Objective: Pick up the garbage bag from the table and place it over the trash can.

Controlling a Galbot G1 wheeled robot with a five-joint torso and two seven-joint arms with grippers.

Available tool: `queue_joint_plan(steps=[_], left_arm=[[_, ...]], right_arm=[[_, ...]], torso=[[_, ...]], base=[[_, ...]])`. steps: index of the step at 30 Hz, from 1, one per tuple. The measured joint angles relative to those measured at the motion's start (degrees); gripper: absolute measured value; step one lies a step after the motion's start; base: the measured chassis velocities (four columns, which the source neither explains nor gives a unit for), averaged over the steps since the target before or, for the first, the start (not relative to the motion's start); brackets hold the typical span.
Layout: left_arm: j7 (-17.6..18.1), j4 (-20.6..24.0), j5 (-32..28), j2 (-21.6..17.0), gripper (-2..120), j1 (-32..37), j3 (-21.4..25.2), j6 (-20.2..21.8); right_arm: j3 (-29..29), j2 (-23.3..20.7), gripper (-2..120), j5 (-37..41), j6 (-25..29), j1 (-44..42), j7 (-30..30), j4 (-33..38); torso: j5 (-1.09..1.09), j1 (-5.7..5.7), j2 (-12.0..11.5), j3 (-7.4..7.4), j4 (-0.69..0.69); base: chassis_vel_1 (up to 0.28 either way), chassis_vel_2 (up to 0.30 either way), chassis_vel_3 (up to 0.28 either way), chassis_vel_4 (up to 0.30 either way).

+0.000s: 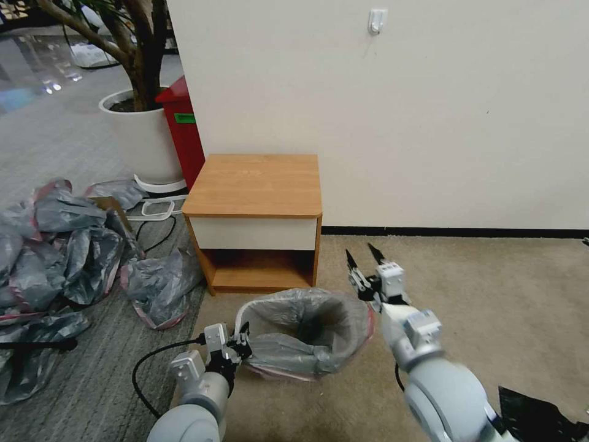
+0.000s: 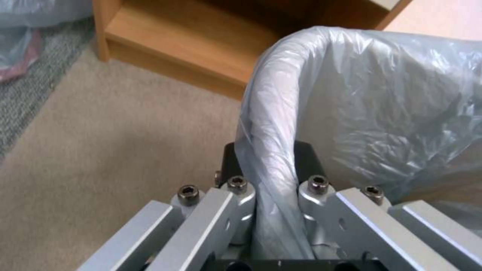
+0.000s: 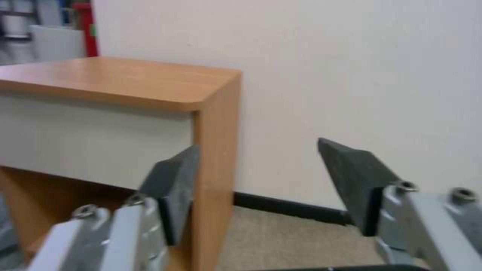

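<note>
Beige carpet (image 1: 491,294) meets a plain white wall (image 1: 429,110) with a dark skirting strip; grey striped flooring lies off to the robot's left. Against the wall stands the table (image 1: 254,184), its wooden top bare, white drawer front and open lower shelf facing the robot. Directly in front of it, on the carpet, sits the trash can (image 1: 240,313), a short stretch of its pale rim showing on the robot's left side. The garbage bag (image 1: 307,334) is already drawn over the can, its grey film lining the opening and folded down outside, the pink-red band visible low on the right side. Left gripper (image 1: 240,345) is at the can's near left rim, fingers closed on a fold of the bag; the left wrist view shows the film (image 2: 271,150) pinched between them. Right gripper (image 1: 362,256) is raised beside the table's right front corner, jaws spread wide, holding nothing. A heap of grey bags (image 1: 55,252) lies on the floor to the left
</note>
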State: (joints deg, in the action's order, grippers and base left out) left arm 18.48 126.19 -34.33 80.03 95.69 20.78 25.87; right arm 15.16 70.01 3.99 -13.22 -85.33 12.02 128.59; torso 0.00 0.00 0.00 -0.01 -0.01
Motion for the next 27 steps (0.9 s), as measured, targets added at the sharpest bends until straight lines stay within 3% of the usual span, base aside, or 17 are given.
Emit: queue_joint_plan(steps=[5,11,23,27], left_arm=[[0.0,0.5,-0.1,-0.2,6,0.8,0.0,1.8],[-1.8,-0.4,-0.1,-0.7,6,0.8,0.8,3.4],[-3.2,-3.7,1.4,-1.0,7,0.6,1.9,4.4],[-3.2,-3.8,1.6,-1.1,18,0.4,2.0,4.4]], right_arm=[[2.9,-0.1,85,0.0,4.3,-6.1,3.5,0.9],[5.2,0.4,100,0.1,7.6,-9.7,3.8,0.6],[6.4,1.0,100,0.4,8.7,-9.4,3.9,-0.7],[6.3,1.1,100,0.4,8.7,-9.3,3.8,-0.9]], torso=[[0.0,0.0,0.0,0.0,0.01],[0.0,0.0,0.0,0.0,0.01],[0.0,0.0,0.0,0.01,0.01],[0.0,0.0,0.0,0.01,0.01]], base=[[0.0,0.0,0.0,0.0],[0.0,0.0,0.0,0.0],[0.0,0.0,0.0,0.0],[0.0,0.0,0.0,0.0]])
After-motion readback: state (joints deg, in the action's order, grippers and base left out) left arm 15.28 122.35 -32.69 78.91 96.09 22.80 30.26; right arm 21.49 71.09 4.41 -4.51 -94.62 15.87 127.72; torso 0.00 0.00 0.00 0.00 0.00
